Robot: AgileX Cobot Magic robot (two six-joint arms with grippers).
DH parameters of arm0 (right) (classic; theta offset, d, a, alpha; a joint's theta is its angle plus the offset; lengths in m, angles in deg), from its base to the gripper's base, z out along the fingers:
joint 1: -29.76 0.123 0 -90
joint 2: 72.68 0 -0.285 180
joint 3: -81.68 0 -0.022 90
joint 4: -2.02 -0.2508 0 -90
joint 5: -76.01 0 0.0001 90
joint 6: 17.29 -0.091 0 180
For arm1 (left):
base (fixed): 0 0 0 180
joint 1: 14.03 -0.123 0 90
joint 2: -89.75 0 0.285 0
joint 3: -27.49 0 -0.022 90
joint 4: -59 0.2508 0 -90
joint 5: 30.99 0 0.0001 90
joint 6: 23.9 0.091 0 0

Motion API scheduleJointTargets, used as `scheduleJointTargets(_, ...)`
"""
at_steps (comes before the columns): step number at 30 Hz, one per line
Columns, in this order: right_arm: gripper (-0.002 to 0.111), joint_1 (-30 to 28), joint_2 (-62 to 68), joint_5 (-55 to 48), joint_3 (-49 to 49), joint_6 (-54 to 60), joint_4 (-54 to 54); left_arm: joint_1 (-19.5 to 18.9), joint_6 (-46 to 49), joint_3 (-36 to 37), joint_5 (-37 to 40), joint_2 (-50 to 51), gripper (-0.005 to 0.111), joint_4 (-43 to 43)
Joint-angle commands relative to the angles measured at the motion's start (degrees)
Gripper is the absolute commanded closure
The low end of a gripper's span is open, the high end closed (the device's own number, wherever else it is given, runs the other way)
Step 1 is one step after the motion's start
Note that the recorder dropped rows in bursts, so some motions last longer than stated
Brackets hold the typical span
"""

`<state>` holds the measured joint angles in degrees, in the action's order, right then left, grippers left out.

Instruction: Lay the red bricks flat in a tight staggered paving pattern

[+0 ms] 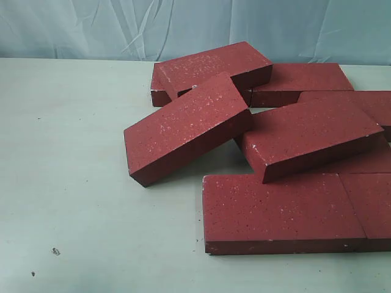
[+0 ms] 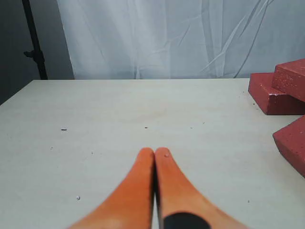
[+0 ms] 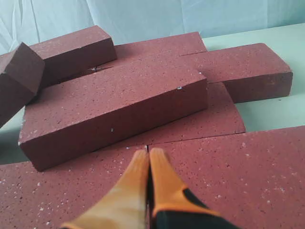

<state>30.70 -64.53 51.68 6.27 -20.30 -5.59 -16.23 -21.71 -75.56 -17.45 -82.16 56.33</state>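
My left claw (image 2: 155, 151): orange fingers pressed together, gripping nothing, well above the pale tabletop (image 2: 119, 109). Wide bare surface lies ahead of it, running to the far edge. My right claw (image 3: 148, 151): fingers likewise pressed together, tips above the seam between the two nearest flat bricks. I cannot tell whether they touch the brick surface. The red bricks (image 1: 287, 152): one loose heap on the right half of the tabletop in the exterior view, the left half open for moving. Nearest item, front brick (image 1: 281, 210), lying flat with a long side toward the camera, butted end to end against a second flat brick (image 1: 374, 204) that the frame's right edge cuts off. Behind these, a tilted brick (image 1: 314, 137) resting slantwise on the flat ones, one long edge raised. To its left, a leaning brick (image 1: 186, 128), low end on the tabletop, far end propped on the heap. Farthest, a top brick (image 1: 211, 67) stacked askew on a lower one that shows a whitish chipped corner, with a back brick (image 1: 305, 82) flat beside it. An edge brick (image 1: 369, 104), partly covered and cut off at the right. Full count uncertain, since several overlap. Beyond the tabletop, a creased pale cloth backdrop (image 1: 91, 27). A black stand (image 2: 33, 43) beside the cloth, seen from the left wrist.
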Motion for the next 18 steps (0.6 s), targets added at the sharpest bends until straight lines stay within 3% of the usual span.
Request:
scheduleJointTargets(1, 0.109, -0.3, -0.4, 0.6, -0.3, -0.1, 0.0, -0.2, -0.3, 0.3, 0.1, -0.3, 0.107, 0.4)
scheduleJointTargets(18, 0.109, -0.3, -0.4, 0.8, -0.3, -0.1, 0.6, -0.2, -0.3, 0.3, 0.1, -0.3, 0.107, 0.4)
